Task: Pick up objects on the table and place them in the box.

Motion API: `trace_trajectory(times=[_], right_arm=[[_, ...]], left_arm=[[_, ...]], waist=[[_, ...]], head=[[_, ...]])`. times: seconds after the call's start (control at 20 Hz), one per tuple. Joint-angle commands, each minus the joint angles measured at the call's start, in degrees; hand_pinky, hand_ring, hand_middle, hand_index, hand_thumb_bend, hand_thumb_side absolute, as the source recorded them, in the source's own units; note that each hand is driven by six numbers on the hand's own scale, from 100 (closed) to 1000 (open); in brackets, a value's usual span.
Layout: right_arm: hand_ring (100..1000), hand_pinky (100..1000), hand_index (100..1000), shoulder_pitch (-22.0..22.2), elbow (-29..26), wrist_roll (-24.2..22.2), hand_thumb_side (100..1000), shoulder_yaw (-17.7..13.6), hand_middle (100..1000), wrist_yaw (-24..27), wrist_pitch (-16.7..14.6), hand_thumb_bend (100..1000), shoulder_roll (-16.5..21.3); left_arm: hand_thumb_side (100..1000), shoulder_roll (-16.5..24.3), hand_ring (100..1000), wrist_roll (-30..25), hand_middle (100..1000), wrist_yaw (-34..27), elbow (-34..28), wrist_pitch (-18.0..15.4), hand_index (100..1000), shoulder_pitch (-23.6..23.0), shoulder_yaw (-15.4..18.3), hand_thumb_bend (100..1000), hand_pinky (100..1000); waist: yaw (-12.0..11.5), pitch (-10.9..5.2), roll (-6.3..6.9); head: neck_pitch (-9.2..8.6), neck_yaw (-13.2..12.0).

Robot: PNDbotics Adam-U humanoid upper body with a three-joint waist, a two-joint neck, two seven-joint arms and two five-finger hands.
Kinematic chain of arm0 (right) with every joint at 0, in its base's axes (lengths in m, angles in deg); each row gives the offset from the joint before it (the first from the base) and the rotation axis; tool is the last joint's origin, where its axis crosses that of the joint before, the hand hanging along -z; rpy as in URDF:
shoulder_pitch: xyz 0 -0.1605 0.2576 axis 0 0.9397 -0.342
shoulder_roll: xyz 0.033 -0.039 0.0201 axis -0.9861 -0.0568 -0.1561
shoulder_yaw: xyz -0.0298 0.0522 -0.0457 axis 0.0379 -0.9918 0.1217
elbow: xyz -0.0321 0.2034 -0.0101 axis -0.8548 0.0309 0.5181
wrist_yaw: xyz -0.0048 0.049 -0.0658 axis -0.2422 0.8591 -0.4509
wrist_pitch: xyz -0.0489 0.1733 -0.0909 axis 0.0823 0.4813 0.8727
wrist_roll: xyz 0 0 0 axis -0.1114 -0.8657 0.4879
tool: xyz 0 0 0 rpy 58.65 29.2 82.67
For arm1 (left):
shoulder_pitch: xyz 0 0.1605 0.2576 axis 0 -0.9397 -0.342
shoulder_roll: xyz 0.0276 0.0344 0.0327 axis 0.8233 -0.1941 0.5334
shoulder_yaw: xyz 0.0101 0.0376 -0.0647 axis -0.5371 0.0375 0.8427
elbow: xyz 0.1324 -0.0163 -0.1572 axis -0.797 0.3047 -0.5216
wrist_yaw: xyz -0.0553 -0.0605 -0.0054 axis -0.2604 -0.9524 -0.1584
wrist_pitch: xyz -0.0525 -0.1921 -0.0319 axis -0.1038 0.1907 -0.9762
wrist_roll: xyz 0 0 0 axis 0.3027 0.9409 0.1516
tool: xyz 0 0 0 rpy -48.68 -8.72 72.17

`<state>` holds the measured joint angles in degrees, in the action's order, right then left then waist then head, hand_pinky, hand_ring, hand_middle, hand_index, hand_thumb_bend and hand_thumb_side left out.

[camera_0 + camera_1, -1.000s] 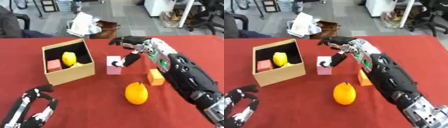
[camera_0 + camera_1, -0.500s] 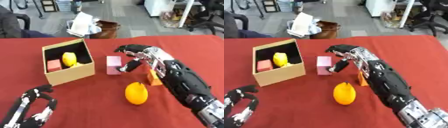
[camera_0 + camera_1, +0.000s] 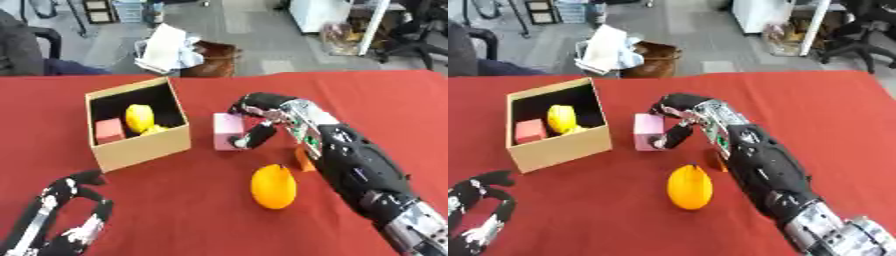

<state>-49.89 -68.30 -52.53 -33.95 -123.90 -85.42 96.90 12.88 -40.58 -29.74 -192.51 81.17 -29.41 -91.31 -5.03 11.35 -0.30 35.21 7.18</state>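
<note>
Red cloth covers the whole table (image 3: 367, 95), and behind it we see an office floor with chairs. On the cloth stands an open cardboard box (image 3: 140, 145), and inside it we see a yellow rounded fruit (image 3: 139, 117) and a small pink-red block (image 3: 109, 130).

Just right of the box stands the pale pink cube (image 3: 226, 131), upright on the cloth. Our right hand (image 3: 264, 120) is at this cube: the fingers curl over its top and right side and the thumb comes from below, so we judge that the hand closes around it, though we cannot tell if the grasp is complete.

What may go wrong: the contact seems to be only on the right part of the cube, so when we lift, it may turn and slip out. It may also be pushed to the left against the box wall. The orange round fruit (image 3: 273, 186) lies near the forearm, and a small orange block (image 3: 304, 160) is partly hidden under the arm; a low move could knock them.

Our left hand (image 3: 74, 212) rests idle at the lower left corner, fingers relaxed and holding nothing.
</note>
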Motion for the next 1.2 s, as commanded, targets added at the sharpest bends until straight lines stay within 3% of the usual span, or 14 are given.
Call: trace_trajectory(times=[0.05, 0.3, 0.55, 1.05, 1.15, 1.2], right_arm=[[737, 810, 627, -2.55, -2.91, 0.96, 390, -0.45, 513, 2.02, 0.55, 204, 1.41], [725, 808, 629, -6.37, -7.28, 0.43, 309, -0.54, 513, 4.25, 2.09, 218, 2.56], [714, 800, 640, -9.55, -8.74, 0.28, 293, -0.92, 521, 4.39, 3.03, 208, 0.89], [714, 790, 755, -10.08, -6.94, 0.03, 345, 0.30, 580, 3.42, 1.53, 157, -7.42], [724, 795, 815, -9.71, -6.60, 0.07, 367, 0.56, 619, 2.65, 1.34, 162, -8.38], [732, 799, 853, -9.48, -6.28, 0.08, 393, 0.46, 680, 2.58, 1.33, 162, -8.76]], left_arm=[[624, 0.35, 620, -0.10, 684, -0.26, -0.88, -0.08, 853, 0.43, 0.17, 336, 784], [623, 0.40, 620, -0.23, 685, -0.25, -0.88, -0.11, 853, 0.51, 0.04, 335, 784], [622, 0.41, 620, -0.45, 685, -0.27, -0.88, -0.16, 853, 0.75, -0.19, 336, 784], [622, 0.24, 621, -1.28, 686, -0.54, -0.87, -0.44, 852, 1.33, -1.02, 337, 784], [622, 0.23, 621, -1.36, 686, -0.56, -0.87, -0.46, 852, 1.40, -1.07, 338, 784], [622, 0.22, 621, -1.37, 686, -0.58, -0.88, -0.46, 852, 1.42, -1.07, 337, 784]], waist=[[-0.16, -0.92, 0.05], [-0.54, -1.03, -0.04], [-1.38, -1.05, -0.13], [-3.84, -0.93, -0.35], [-4.11, -0.89, -0.40], [-4.18, -0.88, -0.42]], head=[[-0.35, 0.04], [-0.33, 0.24], [-0.46, 0.72], [-0.66, 2.23], [-0.63, 2.39], [-0.63, 2.43]])
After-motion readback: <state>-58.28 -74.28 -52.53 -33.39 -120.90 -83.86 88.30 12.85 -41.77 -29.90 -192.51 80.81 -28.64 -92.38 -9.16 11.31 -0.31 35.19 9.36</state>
